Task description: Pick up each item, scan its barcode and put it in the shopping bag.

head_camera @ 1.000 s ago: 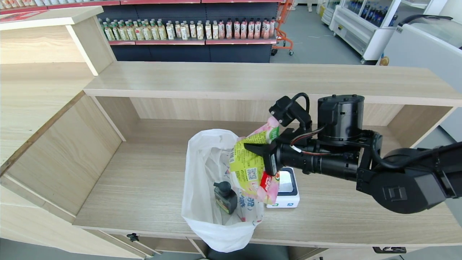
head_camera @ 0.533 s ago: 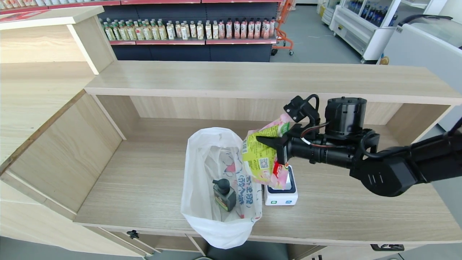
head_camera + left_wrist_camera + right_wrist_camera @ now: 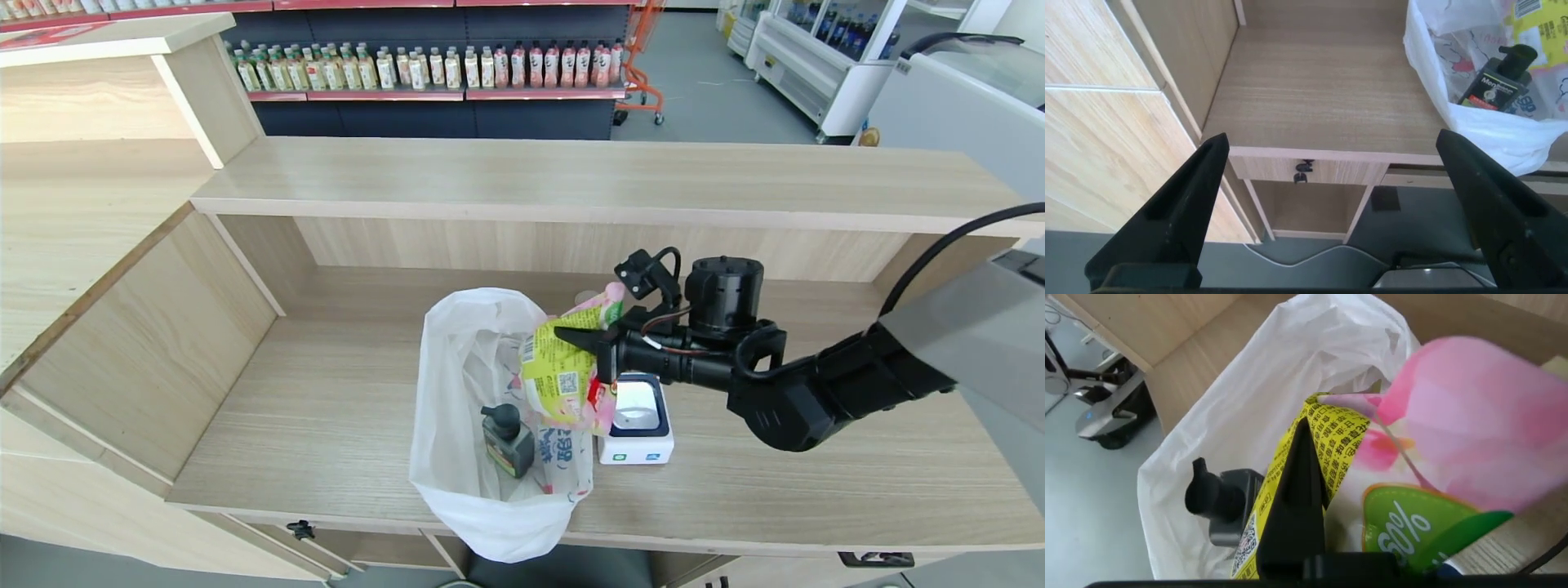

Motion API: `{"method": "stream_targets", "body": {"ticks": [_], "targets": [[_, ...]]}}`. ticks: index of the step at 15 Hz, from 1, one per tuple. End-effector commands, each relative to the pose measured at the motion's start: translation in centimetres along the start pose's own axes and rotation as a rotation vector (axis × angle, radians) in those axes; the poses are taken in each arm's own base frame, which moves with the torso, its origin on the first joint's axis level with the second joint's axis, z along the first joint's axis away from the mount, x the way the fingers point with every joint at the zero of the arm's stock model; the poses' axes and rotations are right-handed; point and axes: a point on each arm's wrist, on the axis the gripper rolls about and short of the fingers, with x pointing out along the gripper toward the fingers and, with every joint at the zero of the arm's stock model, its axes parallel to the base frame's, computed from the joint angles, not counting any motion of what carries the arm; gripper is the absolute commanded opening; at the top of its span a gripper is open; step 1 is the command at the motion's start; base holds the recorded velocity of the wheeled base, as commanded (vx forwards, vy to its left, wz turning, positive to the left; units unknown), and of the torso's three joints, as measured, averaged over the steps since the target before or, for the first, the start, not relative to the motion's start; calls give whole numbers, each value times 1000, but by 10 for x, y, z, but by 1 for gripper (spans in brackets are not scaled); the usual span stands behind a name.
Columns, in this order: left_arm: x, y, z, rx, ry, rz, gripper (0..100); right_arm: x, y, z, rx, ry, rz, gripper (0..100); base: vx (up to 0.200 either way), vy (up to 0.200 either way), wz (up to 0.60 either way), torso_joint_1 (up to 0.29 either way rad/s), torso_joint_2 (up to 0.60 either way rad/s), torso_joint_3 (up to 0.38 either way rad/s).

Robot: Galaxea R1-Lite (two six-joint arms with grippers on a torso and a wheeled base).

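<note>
My right gripper (image 3: 584, 346) is shut on a yellow and pink snack packet (image 3: 565, 374), held upright over the right rim of the white shopping bag (image 3: 457, 457). In the right wrist view a dark finger (image 3: 1299, 490) presses on the packet (image 3: 1470, 416) above the bag's open mouth (image 3: 1249, 408). A dark pump bottle (image 3: 508, 441) stands inside the bag. The white barcode scanner (image 3: 637, 426) sits just right of the bag, under the right wrist. My left gripper (image 3: 1343, 204) hangs open with nothing in it, out past the counter's front edge, left of the bag (image 3: 1490, 122).
The wooden counter (image 3: 326, 425) has a raised back shelf (image 3: 571, 180) and a side wall (image 3: 139, 351) on the left. A drawer handle (image 3: 1303, 171) sits under the front edge. Bare counter lies left of the bag and right of the scanner.
My right gripper has carried the packet leftward and lower, from over the scanner to the bag's mouth. The head view shifted slightly at first. The bag and bottle have stayed put.
</note>
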Motion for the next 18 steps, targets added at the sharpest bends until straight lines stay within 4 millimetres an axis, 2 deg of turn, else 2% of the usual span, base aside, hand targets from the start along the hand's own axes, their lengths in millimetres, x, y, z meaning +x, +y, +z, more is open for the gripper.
{"method": "stream_targets", "body": {"ticks": [1,7,13,18], "targets": [[0,0,0,0,0,0,100,8,-3,-17,19,36,2,0,0,0,0,0,0,0],[0,0,0,0,0,0,100,21,-11,-29,22,41,42,0,0,0,0,0,0,0],[0,0,0,0,0,0,100,27,-16,-39,14,64,41,0,0,0,0,0,0,0],[0,0,0,0,0,0,100,43,-21,-43,17,70,47,0,0,0,0,0,0,0]]}}
